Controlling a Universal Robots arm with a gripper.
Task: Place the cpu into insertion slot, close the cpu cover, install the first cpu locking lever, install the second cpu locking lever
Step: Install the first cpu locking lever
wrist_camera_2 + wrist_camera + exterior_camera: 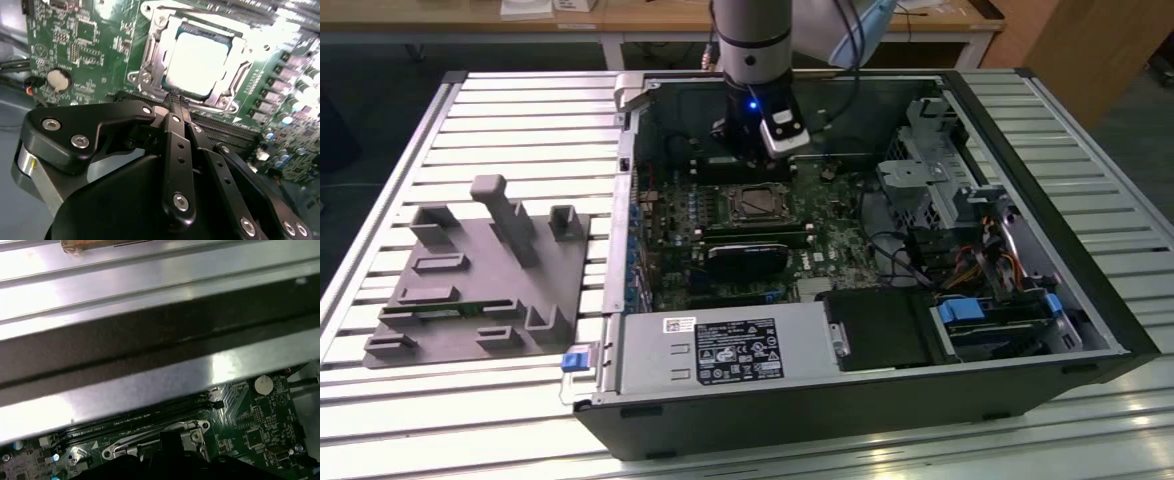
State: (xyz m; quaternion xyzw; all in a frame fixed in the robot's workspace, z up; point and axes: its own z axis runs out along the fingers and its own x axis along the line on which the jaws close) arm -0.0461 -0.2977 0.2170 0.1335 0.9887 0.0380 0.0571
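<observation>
Cpu [200, 62], its pale metal top catching the light, sat in the insertion slot [150, 60] on the green motherboard [75, 45], with the silvery cpu cover [227, 82] framing it. In the second wrist view the end effector [176, 102] hung just beside the socket's edge, black fingers [175, 145] pressed together and holding nothing. The open computer case [1067, 290] lay on the slatted tabletop [520, 110].

You see a dull silver cpu [200, 62] inside the silvery cpu cover [150, 55] on a green motherboard [85, 45]; the black gripper [176, 102] fills the second wrist view's lower half.
</observation>
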